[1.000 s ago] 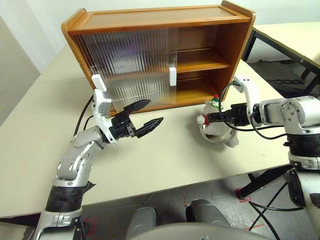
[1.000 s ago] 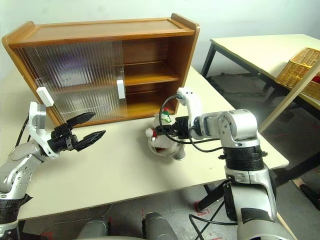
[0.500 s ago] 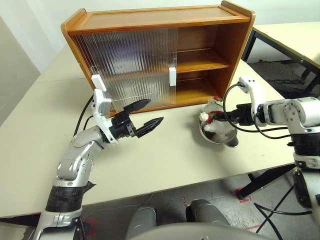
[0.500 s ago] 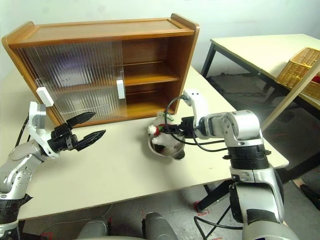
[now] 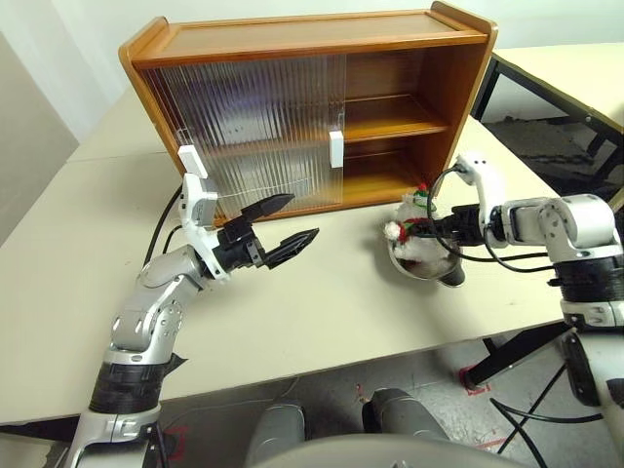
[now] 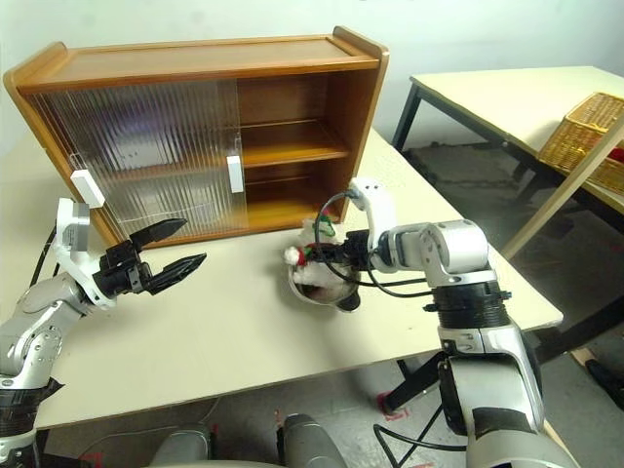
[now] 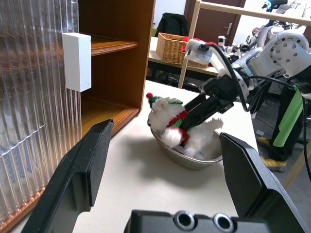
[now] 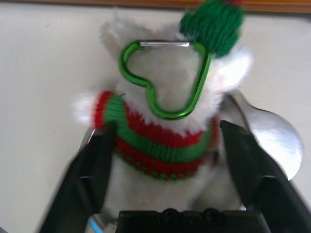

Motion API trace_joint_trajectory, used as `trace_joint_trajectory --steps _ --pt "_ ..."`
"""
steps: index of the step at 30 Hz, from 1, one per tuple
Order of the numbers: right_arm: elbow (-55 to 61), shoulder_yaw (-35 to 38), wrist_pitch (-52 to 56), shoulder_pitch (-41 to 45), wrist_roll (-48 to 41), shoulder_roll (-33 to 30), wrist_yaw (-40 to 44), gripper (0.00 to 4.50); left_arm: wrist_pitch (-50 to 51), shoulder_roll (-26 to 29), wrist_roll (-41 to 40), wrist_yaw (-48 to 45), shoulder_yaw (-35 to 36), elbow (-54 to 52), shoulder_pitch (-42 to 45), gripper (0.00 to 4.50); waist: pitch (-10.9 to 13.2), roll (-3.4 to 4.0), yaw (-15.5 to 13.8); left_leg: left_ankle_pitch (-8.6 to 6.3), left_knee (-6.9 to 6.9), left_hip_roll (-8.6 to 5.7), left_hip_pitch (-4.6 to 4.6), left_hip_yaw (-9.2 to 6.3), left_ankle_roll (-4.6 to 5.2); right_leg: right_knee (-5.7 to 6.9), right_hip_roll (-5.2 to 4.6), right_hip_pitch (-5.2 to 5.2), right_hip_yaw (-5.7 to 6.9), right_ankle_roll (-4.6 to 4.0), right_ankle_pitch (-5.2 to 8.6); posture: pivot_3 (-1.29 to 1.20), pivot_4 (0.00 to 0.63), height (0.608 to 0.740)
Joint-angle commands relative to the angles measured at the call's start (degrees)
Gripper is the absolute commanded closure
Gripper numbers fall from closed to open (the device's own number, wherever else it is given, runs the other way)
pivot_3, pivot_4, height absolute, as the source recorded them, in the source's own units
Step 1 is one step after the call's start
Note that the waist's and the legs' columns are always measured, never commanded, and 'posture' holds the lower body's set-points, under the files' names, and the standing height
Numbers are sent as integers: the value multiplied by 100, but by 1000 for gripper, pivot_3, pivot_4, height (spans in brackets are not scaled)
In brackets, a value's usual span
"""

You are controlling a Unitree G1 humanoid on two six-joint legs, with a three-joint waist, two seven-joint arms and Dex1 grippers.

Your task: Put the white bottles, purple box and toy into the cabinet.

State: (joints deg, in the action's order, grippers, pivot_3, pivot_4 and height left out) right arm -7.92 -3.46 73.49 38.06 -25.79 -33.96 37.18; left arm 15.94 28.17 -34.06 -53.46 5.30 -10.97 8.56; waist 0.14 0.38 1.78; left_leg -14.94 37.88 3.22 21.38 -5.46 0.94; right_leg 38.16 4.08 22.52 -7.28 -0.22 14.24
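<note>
The toy [image 7: 174, 127] sat in a steel bowl [image 5: 425, 261] on the counter [image 5: 322, 302], just in front of the cabinet [image 5: 312, 107] and its open right side. A green heart-shaped clip [image 8: 163, 80] lay against its head. The right gripper [image 8: 165, 145] reached down over it, one finger [image 8: 95, 170] on each side of the striped scarf, close against the plush; whether they had clamped it I could not tell. The left gripper [image 5: 283, 222] hovered well apart, before the ribbed doors [image 5: 249, 127], its fingers spread wide and holding nothing.
</note>
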Motion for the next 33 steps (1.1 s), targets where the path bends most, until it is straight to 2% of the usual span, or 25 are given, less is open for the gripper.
trace_joint_trajectory --steps 1,4,6,9,10,16,21,27,33 --pt "-28 -99 -178 60 75 -26 61 1782 -19 45 30 -5 18 -55 -12 0 0 0 -5 0 0 0 0 0 0 0 0 0 0 0 0 -34 0 740" --pt "-52 -79 -269 76 118 -23 73 2946 -31 28 39 -4 0 -39 4 0 0 0 -10 0 1 0 1 0 0 -1 0 0 0 0 0 -37 0 740" --pt "-18 -70 -317 76 139 -44 99 3567 -40 8 50 -7 -26 -11 37 0 0 0 -9 0 1 0 0 0 0 0 0 0 0 0 0 -42 0 740" --pt "84 -41 -326 75 138 -83 142 4240 -51 -7 59 -31 -52 21 70 0 0 0 -7 0 1 0 0 0 0 1 0 0 0 0 0 -50 0 740" --pt "129 -25 -329 81 132 -99 154 4328 -52 -9 61 -38 -56 34 83 0 0 0 -7 0 1 0 0 -1 0 1 0 0 -1 0 0 -51 0 740" --pt "685 153 -207 248 -70 -328 330 4331 -49 -9 66 -92 -68 94 136 0 0 0 -2 0 2 0 3 1 0 0 0 1 -1 -1 0 -64 0 740" --pt "820 585 -274 688 -482 -316 604 4331 -38 2 68 -134 -68 112 135 0 0 0 23 -1 -1 0 4 4 -1 0 1 5 0 -3 2 -70 0 740" --pt "419 584 -1275 1158 -405 -223 939 4331 -43 -25 84 -142 -75 133 154 0 0 0 26 -1 -3 0 5 3 0 0 2 9 0 -7 3 -67 0 740" --pt "-388 320 -2456 1464 100 -142 1095 4331 -45 -51 100 -107 -69 117 152 0 0 1 21 -1 -4 0 14 -3 0 0 1 18 -2 -10 4 -57 0 740"
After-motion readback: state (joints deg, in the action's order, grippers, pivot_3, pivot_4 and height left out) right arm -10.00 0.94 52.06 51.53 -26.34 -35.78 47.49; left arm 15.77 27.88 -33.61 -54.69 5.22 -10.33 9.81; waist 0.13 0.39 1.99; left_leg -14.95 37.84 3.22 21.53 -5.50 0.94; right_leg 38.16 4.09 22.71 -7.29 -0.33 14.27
